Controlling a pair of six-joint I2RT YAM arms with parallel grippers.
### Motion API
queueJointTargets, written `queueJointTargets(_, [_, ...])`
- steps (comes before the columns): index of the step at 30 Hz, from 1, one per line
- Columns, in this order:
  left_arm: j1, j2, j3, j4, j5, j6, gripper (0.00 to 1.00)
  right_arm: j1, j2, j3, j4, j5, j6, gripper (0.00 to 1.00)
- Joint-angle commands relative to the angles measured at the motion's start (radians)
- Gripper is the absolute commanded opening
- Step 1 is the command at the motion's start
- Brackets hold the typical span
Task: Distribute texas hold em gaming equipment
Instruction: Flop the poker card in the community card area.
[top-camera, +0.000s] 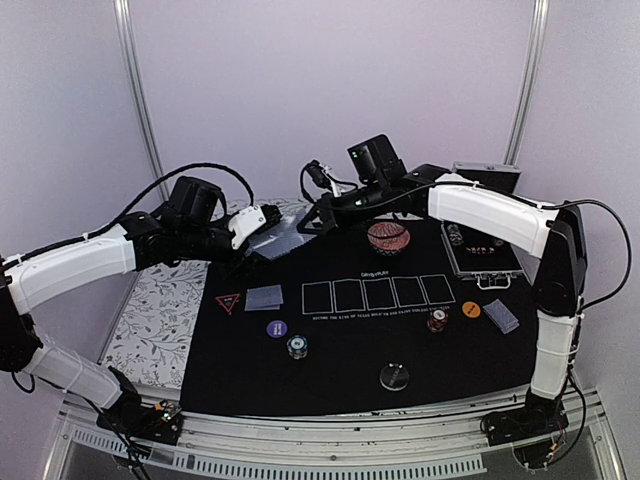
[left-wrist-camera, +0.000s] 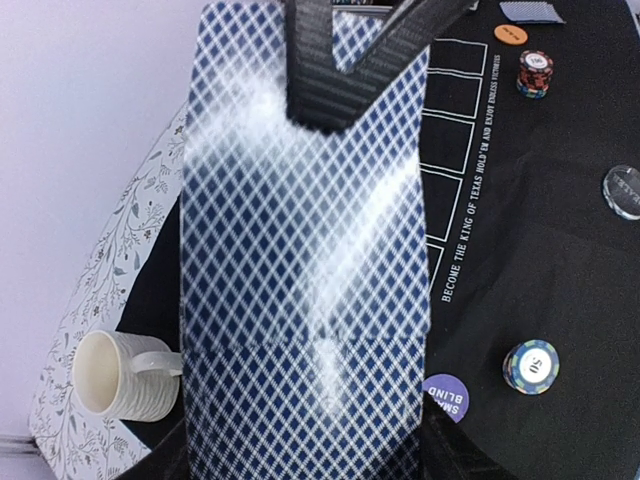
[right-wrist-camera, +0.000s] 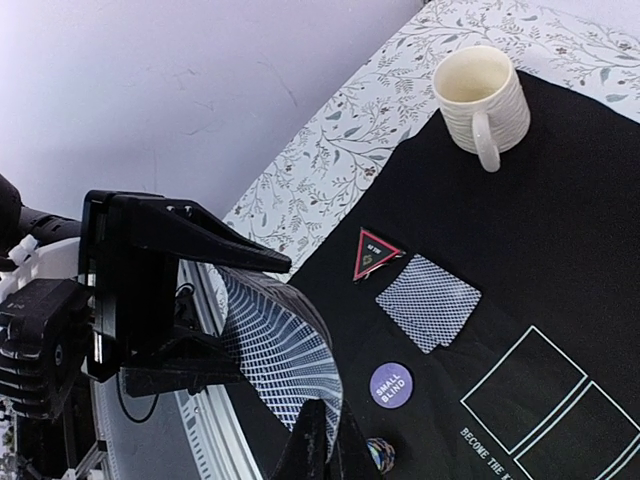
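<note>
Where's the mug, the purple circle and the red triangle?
mug (right-wrist-camera: 495, 112): right wrist view, at the upper right.
purple circle (right-wrist-camera: 390, 384): right wrist view, in the lower middle.
red triangle (right-wrist-camera: 372, 254): right wrist view, on its black middle.

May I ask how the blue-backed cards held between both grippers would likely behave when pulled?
Probably floppy: the cards bow visibly between the left gripper and right gripper. Glare on their backs suggests a glossy, possibly slippery finish. Likely light, being thin.

We record soft, even, bright light; shadows faint on the black mat (top-camera: 340, 375). We note the playing cards (left-wrist-camera: 300, 300) close-up, blurred, streaked with pale glare.
</note>
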Motion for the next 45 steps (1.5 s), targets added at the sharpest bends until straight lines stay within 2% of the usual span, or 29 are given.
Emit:
queueJointTargets(1, [0.003, 0.004, 0.008, 0.033, -0.005, -0.005, 0.57, -0.022, -0.092, 0.005, -0.087, 0.084, -0.057, 0.02])
queueJointTargets(5, [0.004, 0.009, 0.013, 0.032, -0.023, -0.012, 0.57, -0.043, -0.181, 0.002, -0.123, 0.135, -0.093, 0.02])
queueJointTargets(12, [0.018, 0.046, 0.050, 0.034, -0.122, -0.076, 0.57, -0.052, -0.276, -0.114, -0.149, 0.452, -0.286, 0.02])
queueJointTargets(17, [0.061, 0.050, 0.072, 0.042, -0.166, -0.124, 0.57, -0.015, -0.171, -0.104, -0.119, 0.674, -0.490, 0.02])
queueJointTargets(24, [0.129, 0.050, 0.089, 0.048, -0.187, -0.165, 0.57, 0.128, 0.061, -0.101, 0.160, 0.926, -0.971, 0.02])
queueJointTargets(27, [0.144, 0.042, 0.089, 0.050, -0.176, -0.169, 0.57, 0.162, 0.155, -0.094, 0.252, 0.998, -1.119, 0.02])
queueJointTargets(31, [0.160, 0.034, 0.086, 0.056, -0.158, -0.168, 0.57, 0.187, 0.233, -0.088, 0.268, 1.026, -1.183, 0.02])
queueJointTargets(36, [0.176, 0.037, 0.089, 0.052, -0.136, -0.173, 0.57, 0.207, 0.265, -0.136, 0.216, 1.009, -1.186, 0.02])
queueJointTargets(45, [0.188, 0.032, 0.091, 0.050, -0.120, -0.175, 0.57, 0.209, 0.319, -0.091, 0.024, 0.821, -1.011, 0.02])
